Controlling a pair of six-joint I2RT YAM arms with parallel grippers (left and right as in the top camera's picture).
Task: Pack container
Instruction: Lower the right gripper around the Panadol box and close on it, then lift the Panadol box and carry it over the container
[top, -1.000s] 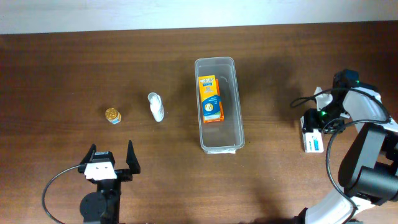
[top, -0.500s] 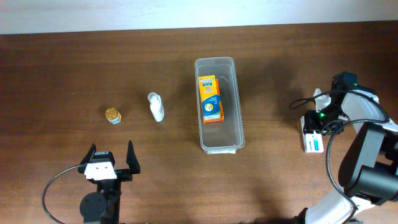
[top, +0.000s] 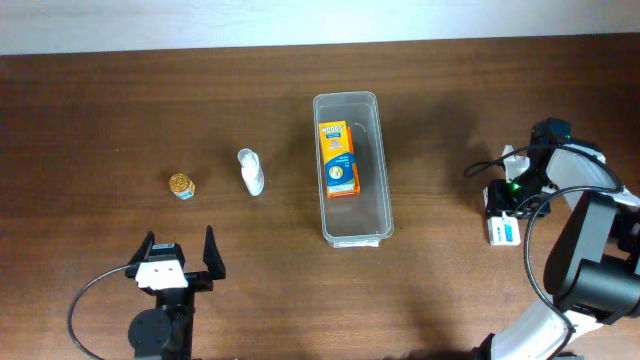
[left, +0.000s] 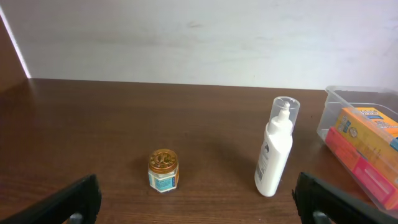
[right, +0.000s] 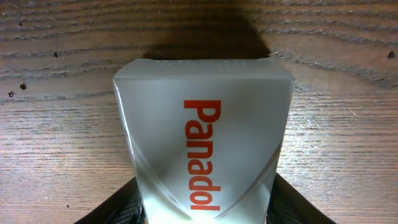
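Brown table (top: 120, 100) holds the container (top: 356, 222). Right of it, the right gripper (top: 504, 205) seems to squeeze a Panadol box (right: 202, 124). Left of it, the left gripper (top: 179, 240) is spread wide.

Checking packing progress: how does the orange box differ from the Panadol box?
The orange box lies in the container, untouched; the Panadol box is outside on the table, between the fingers of the right hand. The orange box is brightly coloured; the Panadol box white with red lettering. Both are cartons.
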